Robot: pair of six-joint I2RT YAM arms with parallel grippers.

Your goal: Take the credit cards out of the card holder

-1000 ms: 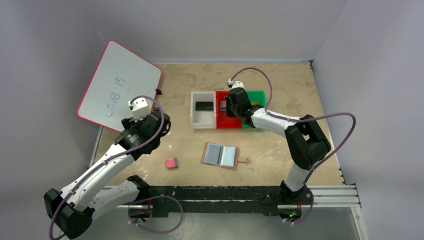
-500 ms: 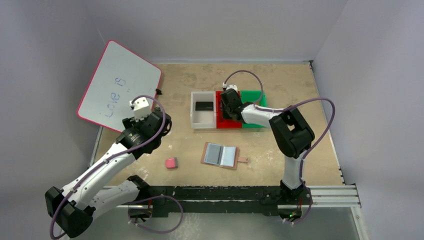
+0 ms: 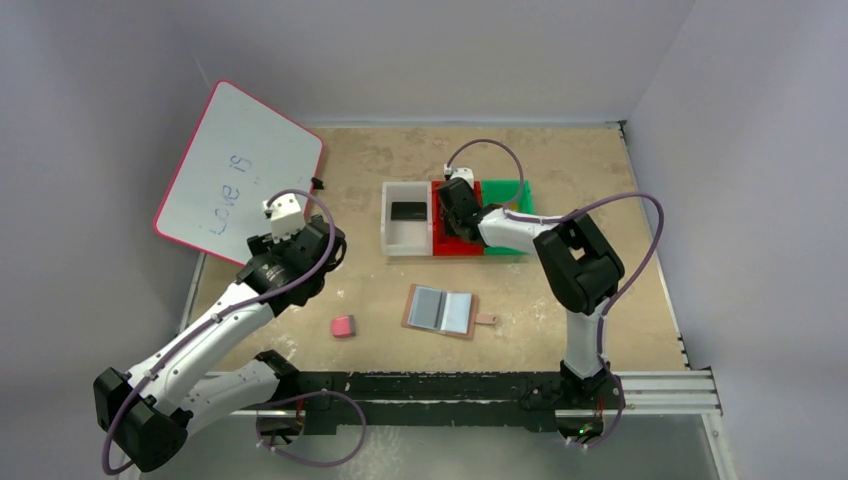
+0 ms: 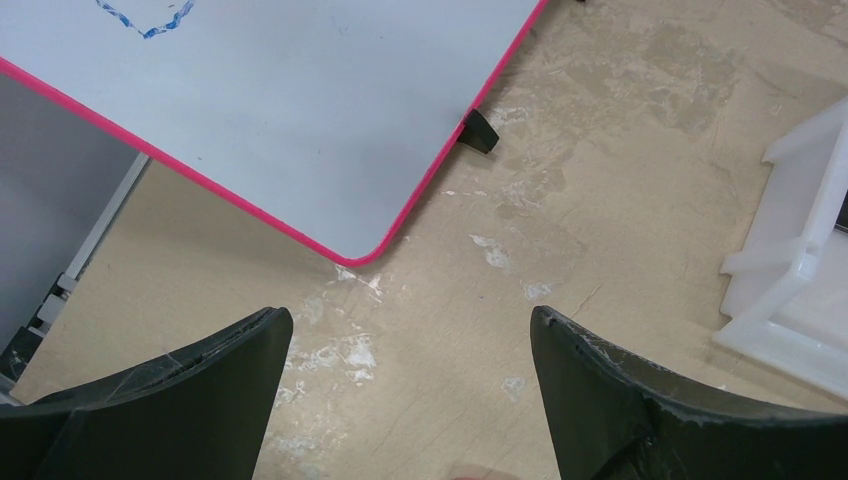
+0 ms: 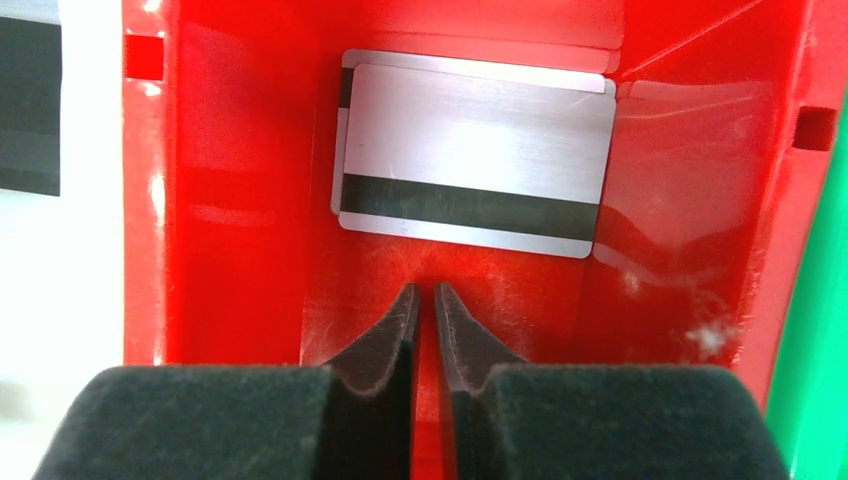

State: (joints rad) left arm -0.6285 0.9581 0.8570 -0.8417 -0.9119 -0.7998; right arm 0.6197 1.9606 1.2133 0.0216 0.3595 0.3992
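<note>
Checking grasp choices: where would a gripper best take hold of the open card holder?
Probably the snap tab at the right edge of the card holder, coming from the right: it lies open and flat, and the tab juts past the leather.

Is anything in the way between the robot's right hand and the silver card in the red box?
No. In the right wrist view, only the bare floor of the red box lies between the right hand and the silver card. Nothing visible blocks it.
</note>
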